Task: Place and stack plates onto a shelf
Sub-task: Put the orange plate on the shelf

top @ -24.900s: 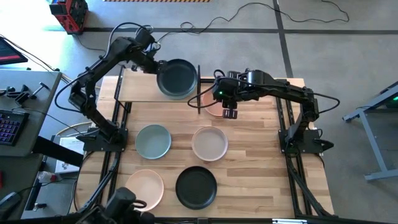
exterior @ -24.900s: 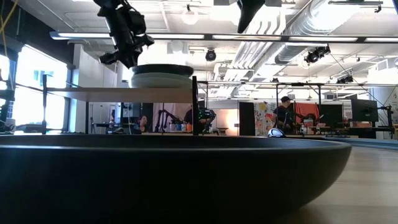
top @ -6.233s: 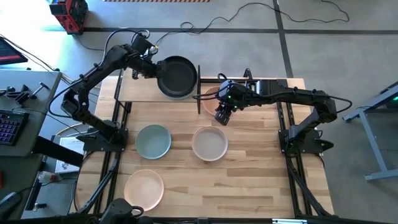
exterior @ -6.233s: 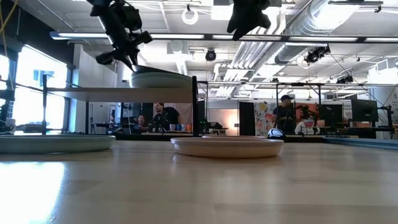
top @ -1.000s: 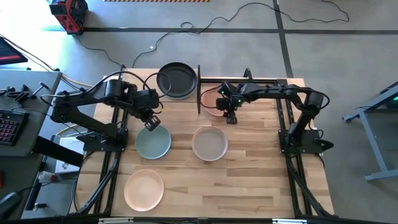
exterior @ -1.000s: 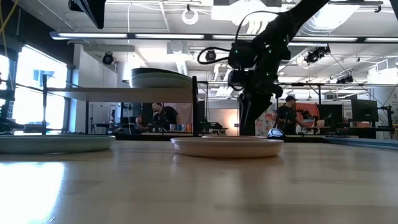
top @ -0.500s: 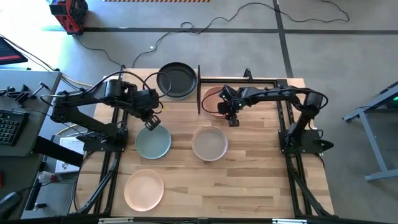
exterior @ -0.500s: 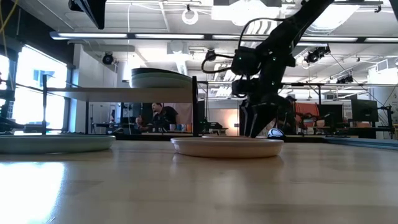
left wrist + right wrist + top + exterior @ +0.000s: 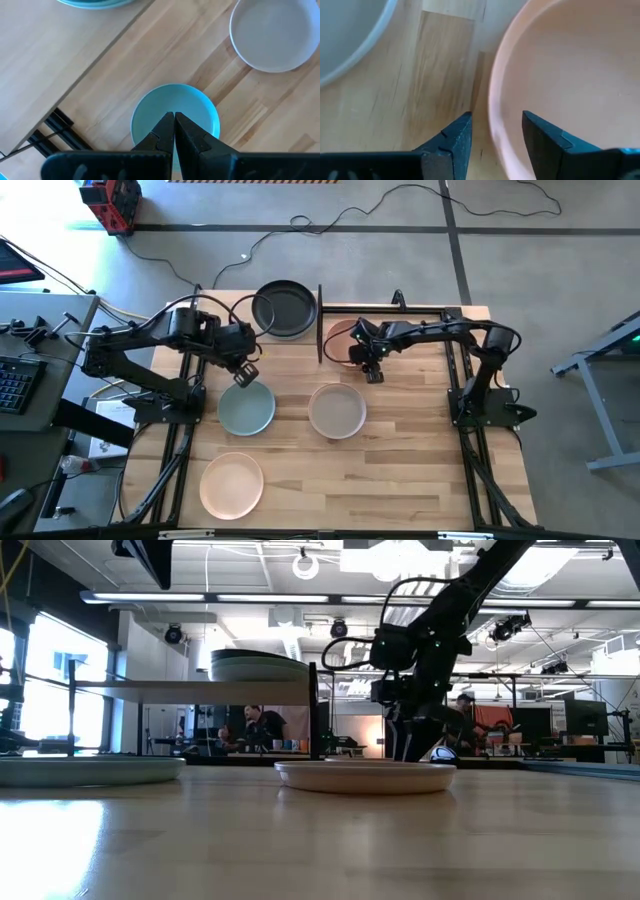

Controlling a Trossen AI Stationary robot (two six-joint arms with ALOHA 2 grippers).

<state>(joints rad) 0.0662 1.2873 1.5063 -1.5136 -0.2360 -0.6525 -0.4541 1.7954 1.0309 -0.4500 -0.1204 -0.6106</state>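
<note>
Right gripper (image 9: 371, 370) sits low at upper centre of the high view, fingers apart and straddling the near rim of the salmon pink plate (image 9: 342, 343); one finger lies inside the rim and one outside, apparently set for an edge pinch and lift.

Tabletop (image 9: 400, 470): light wood planks filling the frame's middle, with bare grey floor and cables around it.

Shelf (image 9: 225, 315): upper left of the table, carrying a stack topped by a black plate (image 9: 284, 309), probably the drop point for the remaining plates.

Left gripper (image 9: 243, 373): fingers pressed together, holding nothing, hovering over the far edge of the pale green plate (image 9: 246, 408), likely waiting.

Beige plate (image 9: 337, 411) at centre and cream-peach plate (image 9: 232, 484) at lower left lie loose, unstacked.

Low view shows an open workshop behind, with people seated at benches.
</note>
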